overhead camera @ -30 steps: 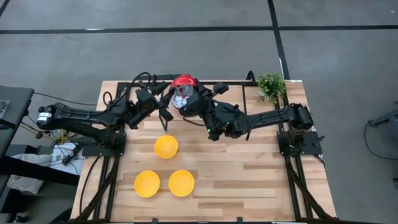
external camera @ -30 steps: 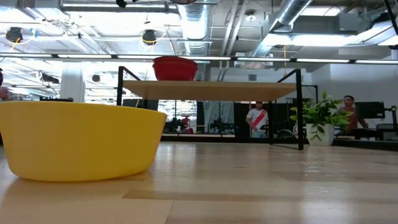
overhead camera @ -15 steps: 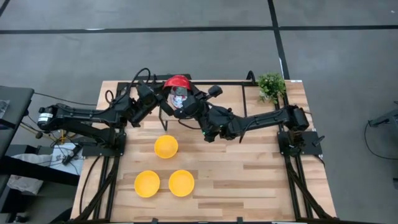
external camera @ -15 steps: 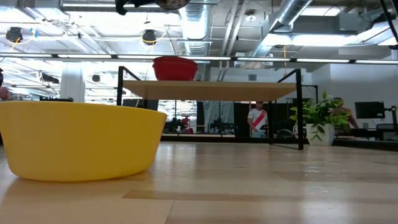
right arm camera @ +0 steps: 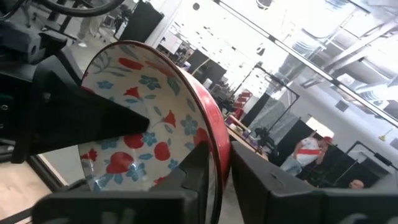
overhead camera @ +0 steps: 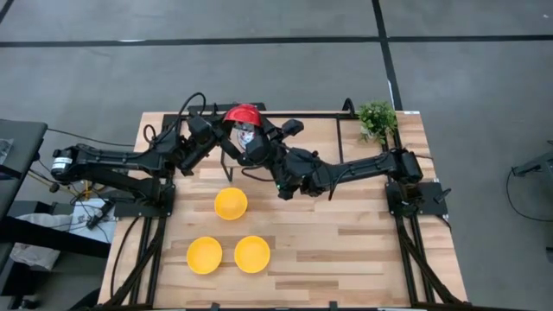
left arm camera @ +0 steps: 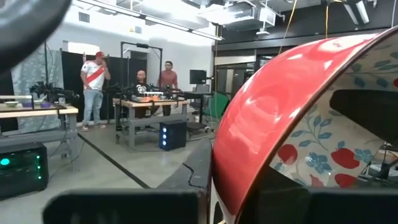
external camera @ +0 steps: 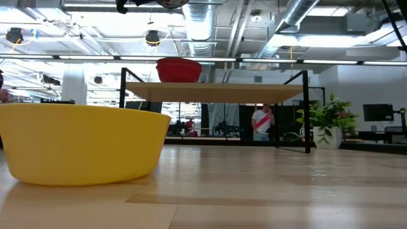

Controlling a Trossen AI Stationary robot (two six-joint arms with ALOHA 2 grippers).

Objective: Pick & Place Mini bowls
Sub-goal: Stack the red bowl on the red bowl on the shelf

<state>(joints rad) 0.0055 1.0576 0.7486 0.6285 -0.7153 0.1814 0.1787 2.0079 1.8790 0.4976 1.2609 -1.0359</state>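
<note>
A floral mini bowl [overhead camera: 244,115], red outside, is held tilted in the air over the table's far side, between both grippers. My left gripper [overhead camera: 225,138] meets it from the left and my right gripper [overhead camera: 257,143] from the right; the left is shut on its rim, the right is opening. Three yellow mini bowls [overhead camera: 231,204], [overhead camera: 204,256], [overhead camera: 251,254] rest on their bases on the table; the nearest fills the low view's left [external camera: 82,143]. More red-sided bowls [external camera: 179,69] sit stacked on the shelf. My left gripper has the bowl's rim and wall [left arm camera: 233,186] between its two fingers, one against the red outside, one on the floral inside. It comes from the table's left. The bowl is lifted clear and tilted. My right gripper is opening, with the bowl's rim [right arm camera: 214,146] still between its two fingers [right arm camera: 249,177], one inside and one outside, on the side opposite the left gripper. It reaches from the table's right. The bowl is clear of the table and tilted on its side.
A raised wooden shelf [external camera: 216,92] on a black frame stands along the table's far edge. A small green potted plant [overhead camera: 377,117] stands at the far right corner. People stand in the room beyond the table [left arm camera: 93,81].
My right gripper has carried the floral bowl a little toward the table's left. My left gripper has closed on the bowl, and its fingers now stand around the rim. The yellow bowls have stayed put.
</note>
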